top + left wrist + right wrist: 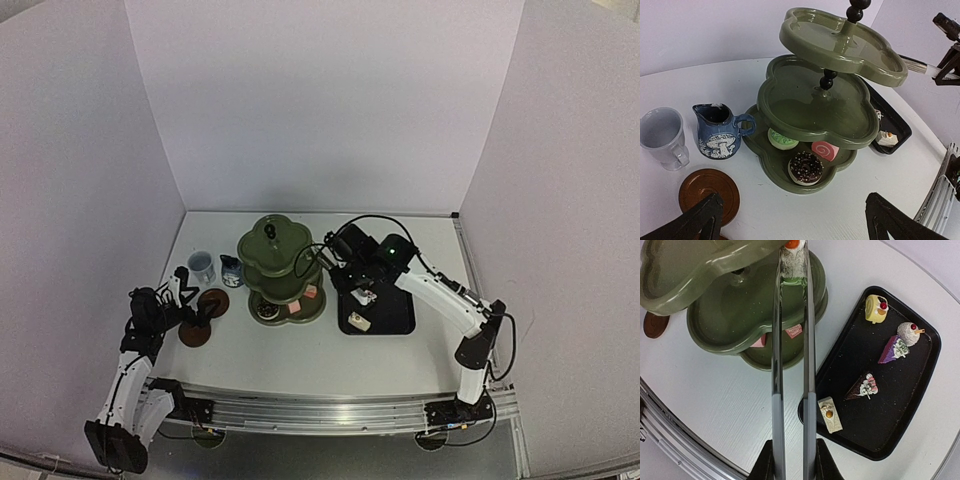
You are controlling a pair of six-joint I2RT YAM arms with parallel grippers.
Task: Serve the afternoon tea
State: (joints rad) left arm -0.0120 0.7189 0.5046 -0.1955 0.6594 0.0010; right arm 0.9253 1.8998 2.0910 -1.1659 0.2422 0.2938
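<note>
Dark green stand, glossy, three scalloped tiers, black bead post; four pastries on bottom tier. Right gripper clamped on tongs, which pinch a white, orange-topped pastry beside the stand's top rim. Left gripper spread wide, empty, front-left of stand.

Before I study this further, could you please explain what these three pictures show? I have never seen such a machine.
Two robot arms stand at a table's near edge. One picture looks down from above; the other two come from cameras on the wrists. On the table: a green three-tier stand with pastries on its bottom tier, a blue mushroom jug, a pale cup, brown saucers, and a black tray with five small cakes. The right fingers grip metal tongs, which hold a small cake near the stand. The left fingers are open and empty.
</note>
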